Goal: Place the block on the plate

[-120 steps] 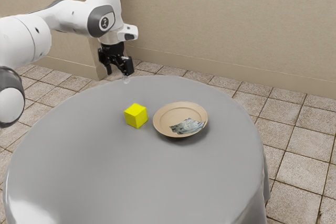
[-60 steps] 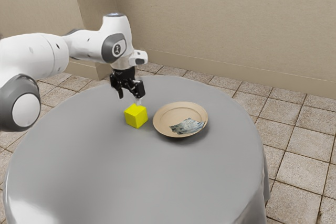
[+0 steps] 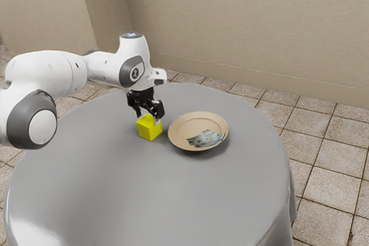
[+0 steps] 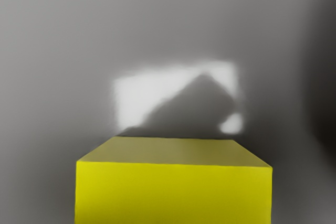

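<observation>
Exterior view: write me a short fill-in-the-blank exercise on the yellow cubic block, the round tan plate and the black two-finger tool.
The yellow cubic block rests on the ____-coloured tablecloth.
From the block, the round tan plate lies toward the exterior view's ____.
Of block and plate, the one nearer the black tool is the ____.

Missing words: grey; right; block.

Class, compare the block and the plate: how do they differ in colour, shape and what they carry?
The block is bright yellow; the plate is a pale tan.
The block is a cube with flat faces and straight edges, while the plate is round and shallow.
The plate holds a greyish patterned piece; the block bears nothing.
Both rest on the grey table.
</observation>
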`<state>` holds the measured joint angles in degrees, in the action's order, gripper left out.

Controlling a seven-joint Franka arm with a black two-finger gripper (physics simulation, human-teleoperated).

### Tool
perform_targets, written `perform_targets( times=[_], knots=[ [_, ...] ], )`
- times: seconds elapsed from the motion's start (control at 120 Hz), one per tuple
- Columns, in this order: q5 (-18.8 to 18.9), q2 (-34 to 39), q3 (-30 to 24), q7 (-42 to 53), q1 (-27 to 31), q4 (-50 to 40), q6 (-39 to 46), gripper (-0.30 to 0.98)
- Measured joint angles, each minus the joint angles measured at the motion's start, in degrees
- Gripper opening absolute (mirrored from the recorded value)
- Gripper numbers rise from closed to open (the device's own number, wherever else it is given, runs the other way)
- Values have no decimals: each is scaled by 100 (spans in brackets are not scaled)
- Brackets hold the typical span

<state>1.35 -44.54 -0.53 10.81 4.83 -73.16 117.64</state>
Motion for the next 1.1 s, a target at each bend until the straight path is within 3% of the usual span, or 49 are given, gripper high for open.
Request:
perform_targets(
  times=[0.383, 0.542, 0.883, 1.1],
  knots=[
    [-41, -239, 6, -45, 18, -64, 308, 68],
    [-57, -236, 3, -56, 5, -46, 338, 42],
    [-67, 210, 5, -72, -5, -253, 264, 41],
    [-71, 747, 10, -86, -354, -472, 106, 40]
  ],
)
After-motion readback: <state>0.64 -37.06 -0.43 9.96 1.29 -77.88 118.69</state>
